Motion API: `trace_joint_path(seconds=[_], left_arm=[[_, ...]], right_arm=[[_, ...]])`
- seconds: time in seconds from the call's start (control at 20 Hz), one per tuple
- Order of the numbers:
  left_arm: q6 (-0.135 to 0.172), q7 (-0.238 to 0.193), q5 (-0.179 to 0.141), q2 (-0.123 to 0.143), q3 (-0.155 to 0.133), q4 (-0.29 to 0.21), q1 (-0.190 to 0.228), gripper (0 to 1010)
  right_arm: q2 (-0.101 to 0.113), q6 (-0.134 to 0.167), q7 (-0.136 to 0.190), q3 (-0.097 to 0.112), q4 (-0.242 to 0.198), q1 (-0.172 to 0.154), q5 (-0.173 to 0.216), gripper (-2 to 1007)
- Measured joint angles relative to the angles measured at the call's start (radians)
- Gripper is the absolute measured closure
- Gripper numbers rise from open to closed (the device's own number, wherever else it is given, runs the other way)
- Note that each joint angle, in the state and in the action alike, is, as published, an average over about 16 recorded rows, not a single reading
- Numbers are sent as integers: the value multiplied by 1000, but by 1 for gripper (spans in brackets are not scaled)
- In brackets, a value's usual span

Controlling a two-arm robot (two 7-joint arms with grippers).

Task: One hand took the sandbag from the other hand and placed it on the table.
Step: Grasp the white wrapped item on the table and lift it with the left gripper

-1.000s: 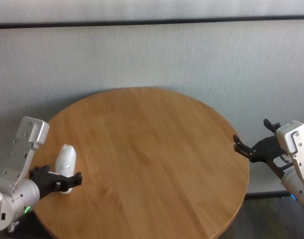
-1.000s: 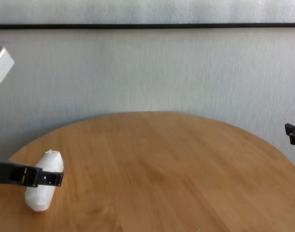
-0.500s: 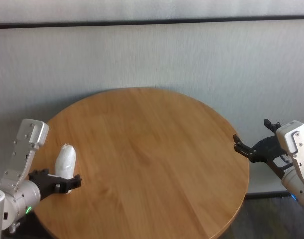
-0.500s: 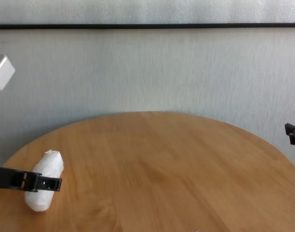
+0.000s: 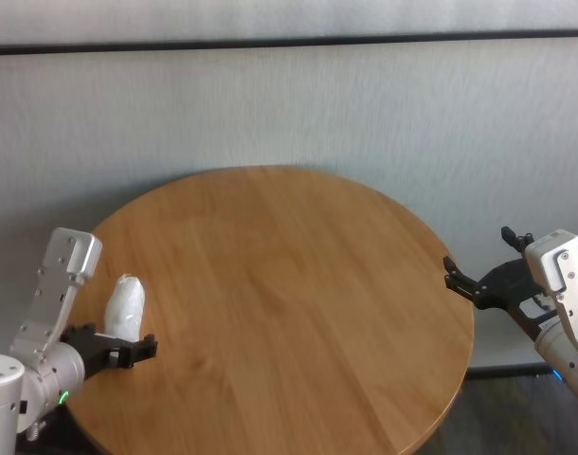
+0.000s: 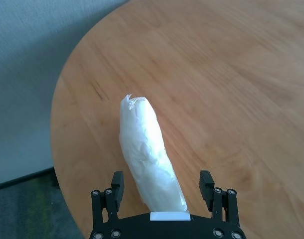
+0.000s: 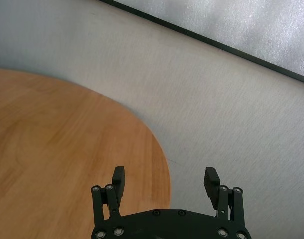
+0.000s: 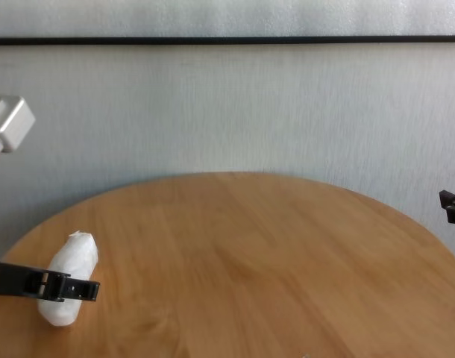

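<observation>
The white lumpy sandbag (image 5: 124, 305) lies on the round wooden table (image 5: 298, 265) near its left edge. It also shows in the left wrist view (image 6: 144, 154) and the chest view (image 8: 72, 259). My left gripper (image 5: 137, 349), on the green-lit wrist, is open. Its fingers (image 6: 117, 180) stand either side of the bag's near end (image 8: 82, 287) with gaps to it. My right gripper (image 5: 477, 251) is open and empty, hanging just off the table's right edge (image 7: 165, 174), and its tip shows in the chest view (image 8: 451, 207).
A grey wall stands close behind the table (image 8: 272, 253). The bare wood (image 6: 231, 99) runs from the bag to the right edge (image 7: 52, 139). Dark floor shows below the table's left rim.
My left gripper has slid back and down along the sandbag toward its near end. The sandbag and the right arm have not moved.
</observation>
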Motion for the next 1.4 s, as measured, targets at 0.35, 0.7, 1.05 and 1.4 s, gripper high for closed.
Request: trace_joint_path(seconds=[0.35, 0.7, 1.05, 1.4], left_arm=[[-2, -3, 27, -20, 6, 39, -18, 10], [-5, -8, 48, -34, 8, 67, -28, 10], [-7, -16, 66, -45, 6, 86, -33, 10], [-13, -29, 81, -51, 2, 95, -36, 10]], right_arm=[[0, 0, 0, 0, 0, 0, 0, 4], [0, 0, 0, 0, 0, 0, 0, 4], [0, 0, 0, 0, 0, 0, 0, 4], [0, 0, 0, 0, 0, 0, 0, 4]])
